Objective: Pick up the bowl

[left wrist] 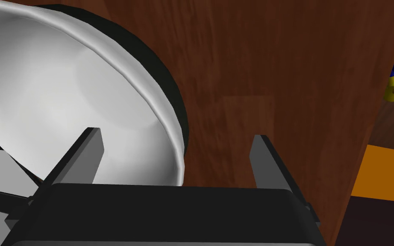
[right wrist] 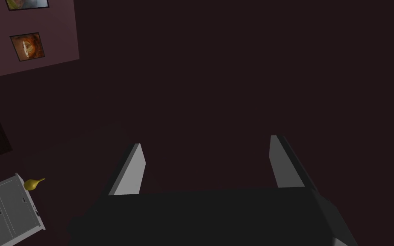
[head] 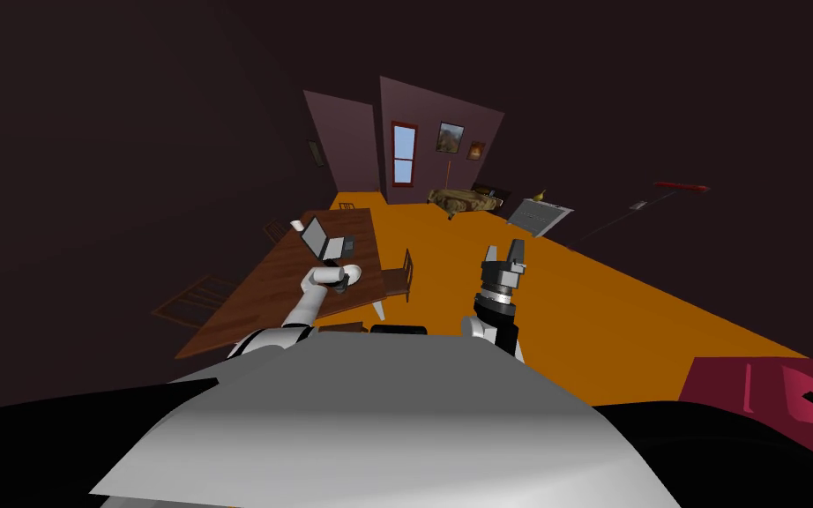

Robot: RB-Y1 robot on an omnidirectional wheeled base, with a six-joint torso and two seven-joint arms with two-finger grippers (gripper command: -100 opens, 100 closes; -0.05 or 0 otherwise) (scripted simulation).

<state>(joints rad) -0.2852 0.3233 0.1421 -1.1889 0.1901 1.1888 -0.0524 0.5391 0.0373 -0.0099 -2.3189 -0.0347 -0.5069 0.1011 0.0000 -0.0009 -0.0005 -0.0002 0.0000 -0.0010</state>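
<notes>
Item: bowl (left wrist: 63, 94), white, smooth, thin-rimmed. It sits on the wooden table (left wrist: 277, 64), its near wall between the spread fingers of our left gripper (left wrist: 175, 134), one finger inside and one outside. We judge it light, rigid and probably slippery, so pinch the rim wall. Contact unclear. Right gripper (right wrist: 204, 143): fingers spread, empty, well apart.

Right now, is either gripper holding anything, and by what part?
Nothing is held. The left gripper is open, with the rim of the white bowl between its fingers, not pressed. The right gripper is open too.
</notes>
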